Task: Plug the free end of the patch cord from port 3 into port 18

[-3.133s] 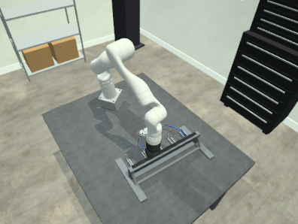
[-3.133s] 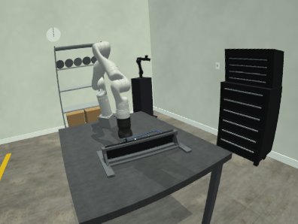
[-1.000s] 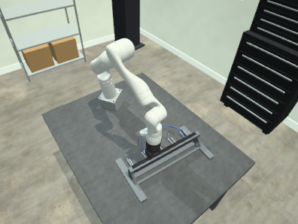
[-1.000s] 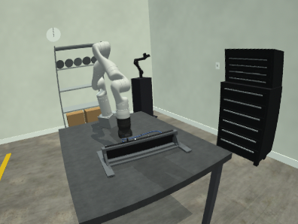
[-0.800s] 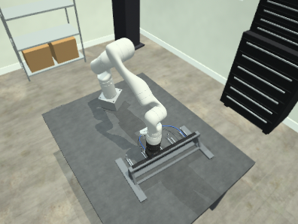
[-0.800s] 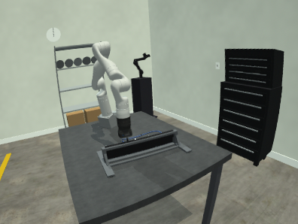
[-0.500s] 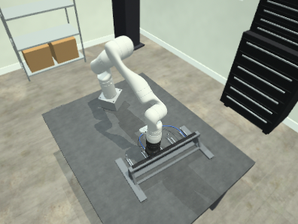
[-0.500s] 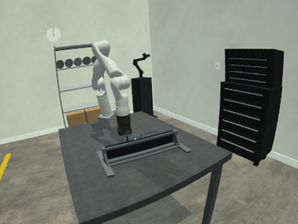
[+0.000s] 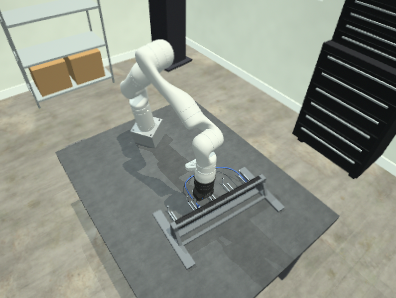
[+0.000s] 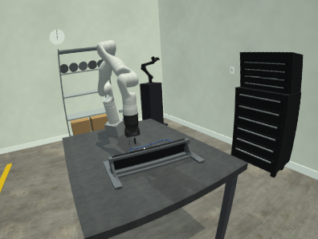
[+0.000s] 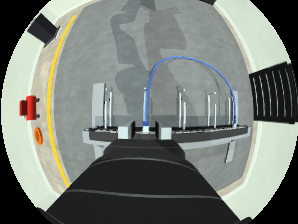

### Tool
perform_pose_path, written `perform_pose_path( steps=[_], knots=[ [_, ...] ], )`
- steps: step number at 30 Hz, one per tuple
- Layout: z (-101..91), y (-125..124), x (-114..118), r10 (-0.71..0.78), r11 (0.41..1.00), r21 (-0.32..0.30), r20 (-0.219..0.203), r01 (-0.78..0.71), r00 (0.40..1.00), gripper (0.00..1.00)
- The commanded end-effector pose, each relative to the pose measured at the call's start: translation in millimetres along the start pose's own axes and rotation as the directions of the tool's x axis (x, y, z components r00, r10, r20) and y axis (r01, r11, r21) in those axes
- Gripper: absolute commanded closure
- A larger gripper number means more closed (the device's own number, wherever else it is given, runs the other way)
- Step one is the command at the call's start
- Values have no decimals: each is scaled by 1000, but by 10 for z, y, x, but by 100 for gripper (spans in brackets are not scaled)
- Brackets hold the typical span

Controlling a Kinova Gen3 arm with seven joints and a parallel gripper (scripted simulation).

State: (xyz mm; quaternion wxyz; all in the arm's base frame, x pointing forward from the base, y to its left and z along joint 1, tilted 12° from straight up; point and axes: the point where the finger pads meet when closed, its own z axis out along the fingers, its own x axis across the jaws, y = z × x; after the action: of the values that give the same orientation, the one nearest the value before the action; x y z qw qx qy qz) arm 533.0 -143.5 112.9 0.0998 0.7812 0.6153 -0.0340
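Patch cord (image 9: pixel 186 187) (image 10: pixel 154 143) (image 11: pixel 180 58), arched behind the rack (image 9: pixel 162 225) (image 10: pixel 112 176) (image 11: pixel 98 110); plug (image 11: pixel 146 126) between parted, unclenched fingers of the gripper (image 9: pixel 203 190) (image 10: pixel 132 142) (image 11: pixel 145 127).
Light, springy cord is presumably best gripped by the plug's rigid sides, its latch spared.

We see that the gripper (image 9: pixel 203 195) (image 10: pixel 132 142) (image 11: pixel 145 127) has risen since the earlier exterior views, its dark body now higher above the rack (image 9: pixel 221 212) (image 10: pixel 148 165) (image 11: pixel 200 136) (we can make out its slim fingers beneath it now).
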Motion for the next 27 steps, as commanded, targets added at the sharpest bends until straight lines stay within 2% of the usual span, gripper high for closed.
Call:
perform_pose_path(
  steps=[1, 9, 19, 20, 27],
  knots=[
    [-75, 36, 5, 0, 1000, -13, -2, 0, 1000, 27],
    [-212, 34, 5, 0, 1000, -13, -2, 0, 1000, 27],
    [-234, 33, 5, 0, 1000, -13, -2, 0, 1000, 27],
    [-234, 33, 5, 0, 1000, -13, -2, 0, 1000, 100],
    [-235, 33, 5, 0, 1000, -13, -2, 0, 1000, 100]
  ],
)
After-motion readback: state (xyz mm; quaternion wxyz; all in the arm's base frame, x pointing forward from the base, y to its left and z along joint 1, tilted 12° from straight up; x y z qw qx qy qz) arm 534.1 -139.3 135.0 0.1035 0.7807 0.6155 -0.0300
